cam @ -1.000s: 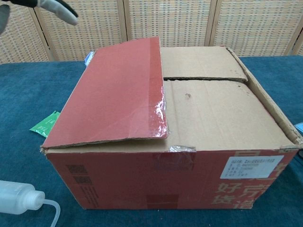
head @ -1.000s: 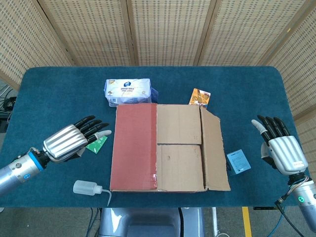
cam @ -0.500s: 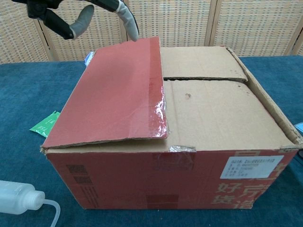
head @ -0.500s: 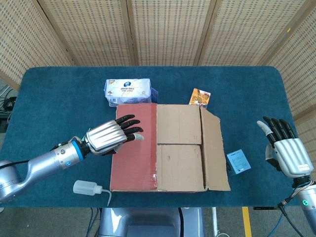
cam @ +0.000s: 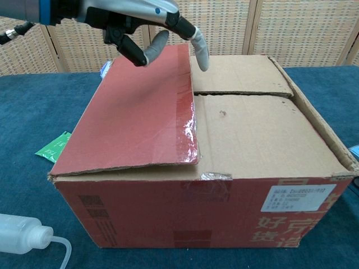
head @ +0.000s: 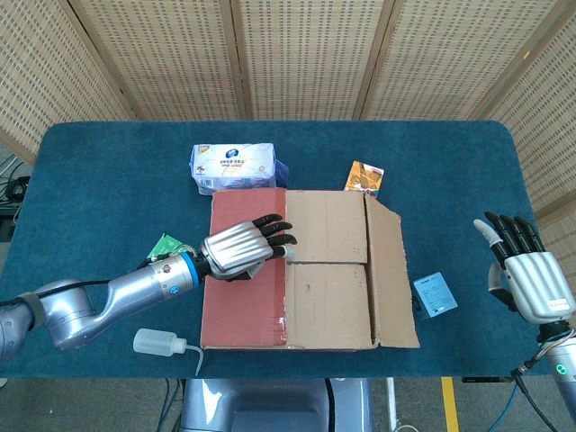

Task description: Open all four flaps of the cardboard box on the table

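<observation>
We see the box (head: 306, 270) at the middle of the table (head: 90, 180), all flaps down but the right one, which is folded outward. The red flap (head: 245, 270) covers the box's left half, and its free edge runs front to back along the box's midline. Our left hand (head: 241, 249) hovers over that flap's far part, fingers (cam: 199, 47) spread apart and holding nothing, tips reaching just past the free edge and pointing down at the brown flap beyond. So the edge to catch lies right under the fingertips, and we judge this hand far nearer than the other. Our right hand (head: 526, 274) waits well off the box's right side, palm down, fingers apart, empty
</observation>
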Controlling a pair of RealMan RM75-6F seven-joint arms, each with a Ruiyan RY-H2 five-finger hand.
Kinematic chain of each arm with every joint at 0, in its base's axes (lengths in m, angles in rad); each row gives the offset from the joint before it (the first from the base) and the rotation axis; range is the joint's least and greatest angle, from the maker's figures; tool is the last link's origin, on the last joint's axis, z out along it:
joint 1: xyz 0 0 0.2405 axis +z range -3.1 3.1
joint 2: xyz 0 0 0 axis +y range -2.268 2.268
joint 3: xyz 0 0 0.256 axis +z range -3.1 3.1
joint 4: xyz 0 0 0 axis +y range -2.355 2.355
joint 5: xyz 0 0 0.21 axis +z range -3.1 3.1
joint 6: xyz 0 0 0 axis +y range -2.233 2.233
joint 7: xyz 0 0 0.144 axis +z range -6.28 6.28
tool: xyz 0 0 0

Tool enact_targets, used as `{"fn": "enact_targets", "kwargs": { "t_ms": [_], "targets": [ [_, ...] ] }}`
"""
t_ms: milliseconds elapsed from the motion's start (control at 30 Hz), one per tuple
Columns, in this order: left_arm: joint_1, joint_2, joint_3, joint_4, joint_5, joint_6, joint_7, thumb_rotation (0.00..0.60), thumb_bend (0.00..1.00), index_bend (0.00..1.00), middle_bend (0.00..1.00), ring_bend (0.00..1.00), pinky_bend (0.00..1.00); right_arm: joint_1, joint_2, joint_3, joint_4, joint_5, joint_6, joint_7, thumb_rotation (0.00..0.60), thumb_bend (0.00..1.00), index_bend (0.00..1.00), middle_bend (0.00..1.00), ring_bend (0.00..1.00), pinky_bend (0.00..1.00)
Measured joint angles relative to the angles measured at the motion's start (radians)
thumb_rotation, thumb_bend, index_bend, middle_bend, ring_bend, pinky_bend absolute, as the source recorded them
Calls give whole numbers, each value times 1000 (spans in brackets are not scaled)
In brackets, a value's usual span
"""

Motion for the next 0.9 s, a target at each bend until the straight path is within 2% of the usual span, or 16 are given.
{"fn": "enact_targets", "kwargs": {
  "t_ms": [400, 600, 900],
  "targets": [
    [-54, -97, 15, 37, -95, -25, 108, 600, 1000, 265, 184, 79, 45, -8, -3, 4, 18, 9, -7, 25, 600, 865, 52, 40, 0, 43],
    [-66, -102, 27, 37, -132, -33, 143, 600, 1000, 315, 254, 127, 53, -12, -5, 5, 25, 10, -8, 32, 600, 865, 52, 40, 0, 43],
    [-55, -78, 44, 23, -161, -4, 178, 600, 1000, 363, 306, 164, 90, -9, -14, 9, 29, 5, -13, 33, 600, 860, 52, 40, 0, 43]
  ]
}}
